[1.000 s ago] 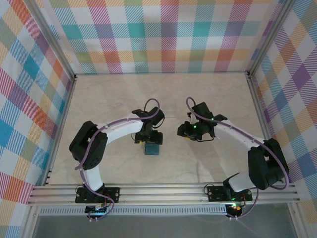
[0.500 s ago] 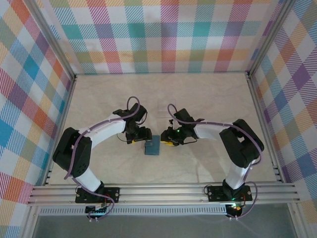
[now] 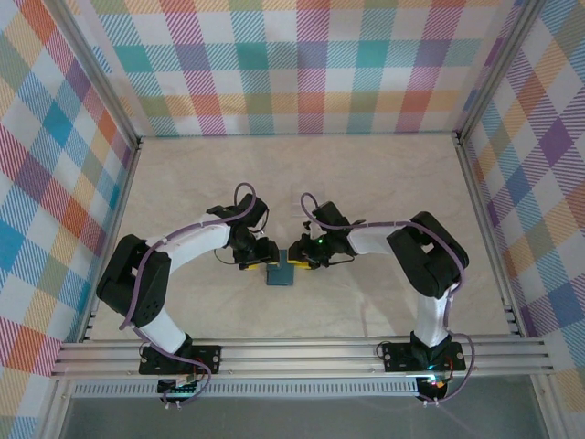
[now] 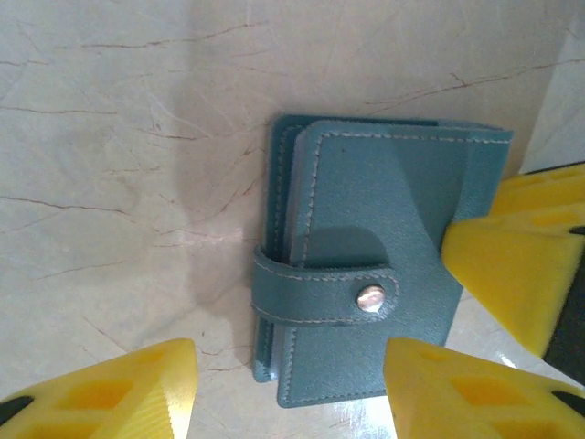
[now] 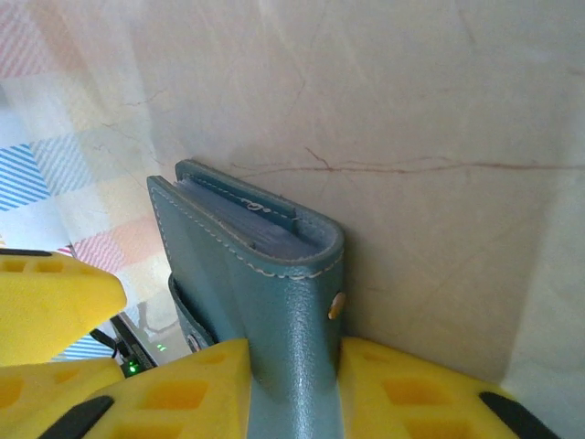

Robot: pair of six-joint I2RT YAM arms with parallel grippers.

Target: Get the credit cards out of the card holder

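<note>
From above, one card holder (image 3: 281,273) lies flat on the table (image 3: 366,183) between two arms. The left gripper (image 3: 259,260) and right gripper (image 3: 298,262) meet at its two sides, likely to brace it for opening. At the left wrist, the single strap (image 4: 320,294) is snapped shut, so the credit cards inside cannot be counted; these jaws straddle the holder, half spread and gripping nothing. At the right wrist, both fingers (image 5: 411,393) pinch the holder's edge, apparently to steady it.
</note>
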